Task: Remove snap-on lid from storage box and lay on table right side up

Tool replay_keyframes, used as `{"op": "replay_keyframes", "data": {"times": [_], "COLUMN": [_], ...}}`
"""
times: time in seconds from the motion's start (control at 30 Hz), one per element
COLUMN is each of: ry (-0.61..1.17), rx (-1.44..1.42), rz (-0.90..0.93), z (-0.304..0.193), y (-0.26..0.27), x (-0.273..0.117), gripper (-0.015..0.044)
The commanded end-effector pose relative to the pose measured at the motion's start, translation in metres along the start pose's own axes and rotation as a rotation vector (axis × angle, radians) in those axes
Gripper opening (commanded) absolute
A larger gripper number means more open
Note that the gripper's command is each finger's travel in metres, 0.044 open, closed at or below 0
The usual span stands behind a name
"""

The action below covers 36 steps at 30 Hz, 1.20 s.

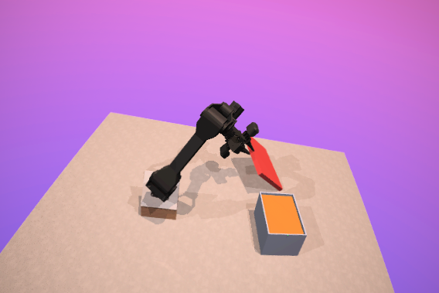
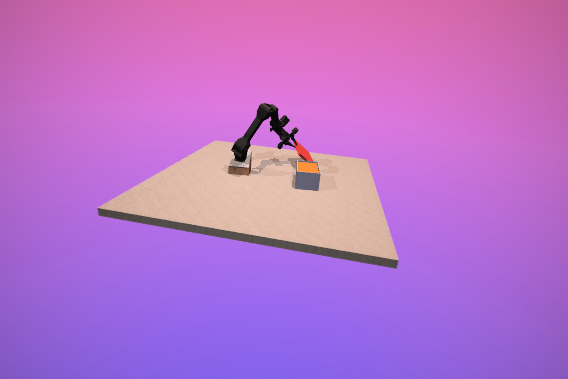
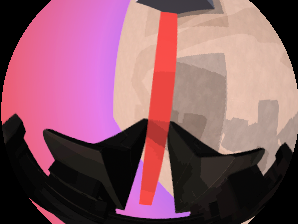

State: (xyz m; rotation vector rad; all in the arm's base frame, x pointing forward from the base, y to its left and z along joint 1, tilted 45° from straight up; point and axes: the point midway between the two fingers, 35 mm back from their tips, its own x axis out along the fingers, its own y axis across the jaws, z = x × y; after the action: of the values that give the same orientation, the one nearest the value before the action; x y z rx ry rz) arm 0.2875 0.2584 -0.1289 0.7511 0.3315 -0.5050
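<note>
Claw [image 1: 250, 150] [image 2: 295, 144] [image 3: 157, 124] clamped on the flat red rectangular lid [image 1: 264, 162] [image 2: 303, 151] [image 3: 164, 65]
The lid hangs tilted beyond the open grey box with the orange top face [image 1: 283, 215] [image 2: 308, 168], gripped by its edge, probably so it can be levelled and lowered onto the tan table [image 1: 96, 234] [image 2: 225, 203] [image 3: 250, 55].

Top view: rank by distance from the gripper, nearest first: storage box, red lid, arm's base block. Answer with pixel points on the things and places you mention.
1. Red lid [image 1: 266, 165] [image 2: 303, 151] [image 3: 164, 75]: between the fingers of the gripper [image 1: 250, 151] [image 2: 295, 144] [image 3: 157, 124].
2. Storage box [image 1: 283, 245] [image 2: 307, 181]: beyond the lid's lower end, orange inside.
3. Arm's base block [image 1: 159, 212] [image 2: 239, 171]: under the arm's foot, left in the picture.
</note>
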Motion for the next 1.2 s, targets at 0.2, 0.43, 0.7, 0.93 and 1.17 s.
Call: {"op": "replay_keyframes", "data": {"times": [0.2,0.43,0.7,0.93,1.17], "ry": [-0.006,-0.006,-0.007,-0.007,-0.007], "rx": [-0.007,-0.007,-0.007,-0.007,-0.007], "rz": [-0.012,-0.012,-0.012,-0.012,-0.012], "z": [0.002,0.002,0.002,0.003,0.003], "y": [-0.012,-0.016,-0.021,-0.025,-0.03], "x": [0.01,0.013,0.017,0.021,0.024], "gripper": [0.0,0.0,0.0,0.0,0.0]}}
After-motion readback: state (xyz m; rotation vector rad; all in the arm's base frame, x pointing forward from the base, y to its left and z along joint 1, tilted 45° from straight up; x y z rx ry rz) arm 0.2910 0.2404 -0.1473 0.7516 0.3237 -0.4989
